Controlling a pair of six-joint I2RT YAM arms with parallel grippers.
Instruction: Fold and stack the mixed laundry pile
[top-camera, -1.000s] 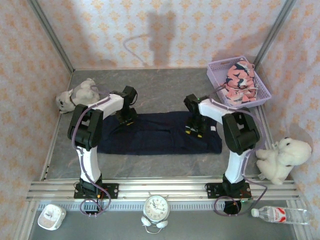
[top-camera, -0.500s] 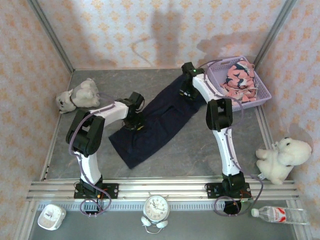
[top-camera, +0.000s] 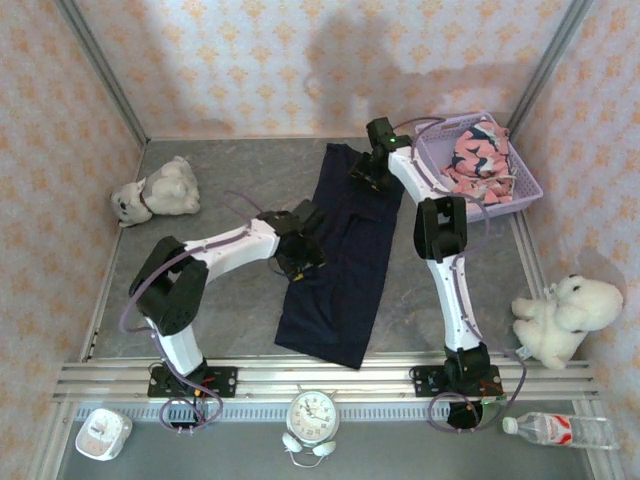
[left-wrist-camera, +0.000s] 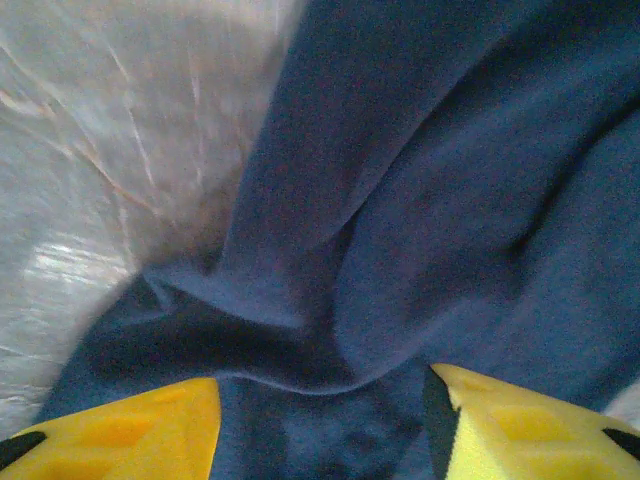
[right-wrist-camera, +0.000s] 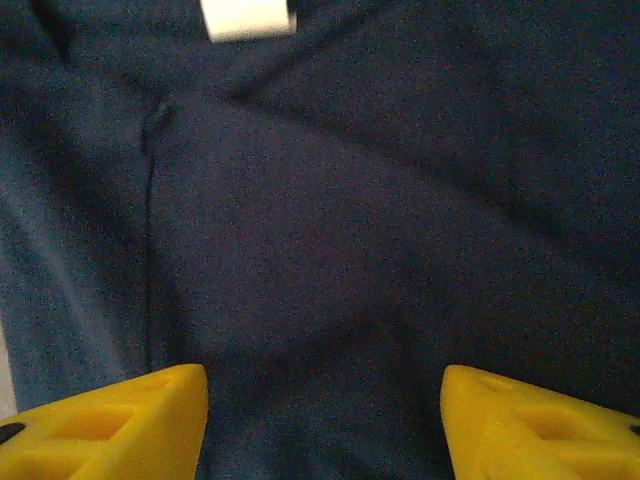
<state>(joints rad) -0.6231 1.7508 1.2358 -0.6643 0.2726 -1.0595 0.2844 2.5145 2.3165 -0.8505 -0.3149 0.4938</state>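
Now, on the tabletop (top-camera: 240, 320) the navy garment (top-camera: 345, 260) lies long and wrinkled; the pink garment (top-camera: 480, 160) sits in the basket (top-camera: 530, 185). The left hand (left-wrist-camera: 320, 420) and the right hand (right-wrist-camera: 325, 420) both stand spread over the navy cloth. I fear a finger could snag a fold and pull it askew.

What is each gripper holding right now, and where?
Nothing, it seems: left gripper and right gripper both stand open over the navy garment.
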